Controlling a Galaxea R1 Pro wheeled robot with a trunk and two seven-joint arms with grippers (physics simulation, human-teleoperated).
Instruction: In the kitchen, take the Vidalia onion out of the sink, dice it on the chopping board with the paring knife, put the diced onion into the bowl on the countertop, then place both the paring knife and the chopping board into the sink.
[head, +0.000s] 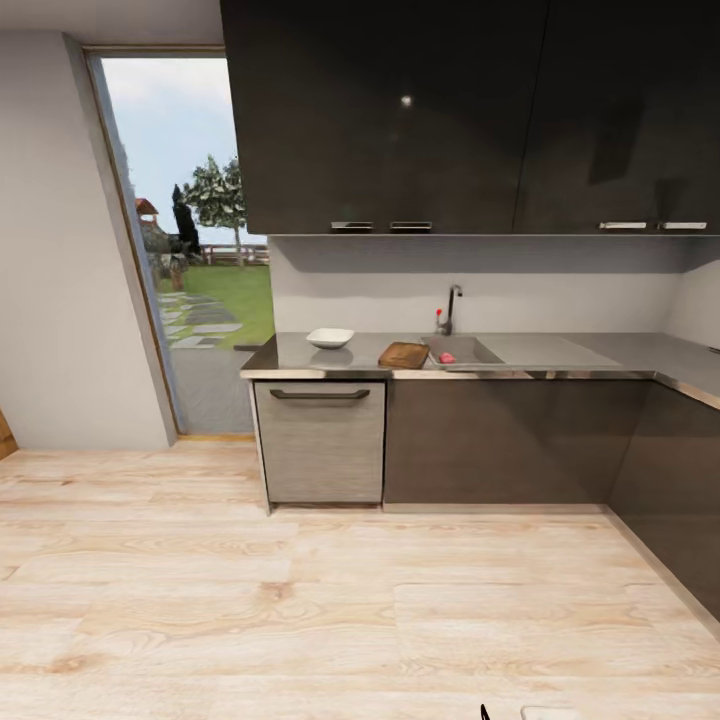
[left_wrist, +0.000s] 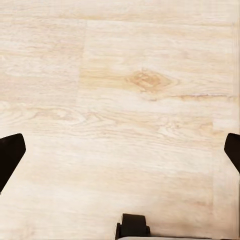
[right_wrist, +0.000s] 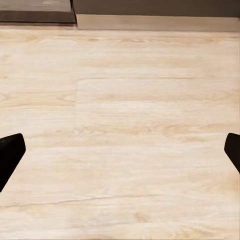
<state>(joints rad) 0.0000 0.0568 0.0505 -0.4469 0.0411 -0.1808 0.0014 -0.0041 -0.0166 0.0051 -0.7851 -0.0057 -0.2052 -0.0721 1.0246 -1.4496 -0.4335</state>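
Head view: robot stands well back on the light wood floor, facing the kitchen run. The grey countertop carries, from left to right, the white bowl, the brown chopping board and the sink with its chrome tap and red knob. The board lies just beside the sink's left edge, its near end at the counter front. A small reddish object sits in the basin — probably the Vidalia onion, too small to confirm. Paring knife not made out at this range. A dishwasher front sits below the bowl; a glass door to the garden is at left.

Left wrist view: left gripper hangs over bare floor, fingertips at the frame's two edges — jaws spread wide, holding nothing.

Right wrist view: right gripper likewise spread and empty over floor; the cabinet base shows ahead.

Judgement: approach step, no manipulation begun. Next move calls for driving up to the counter squarely before the sink, close enough for an arm to reach into the basin.
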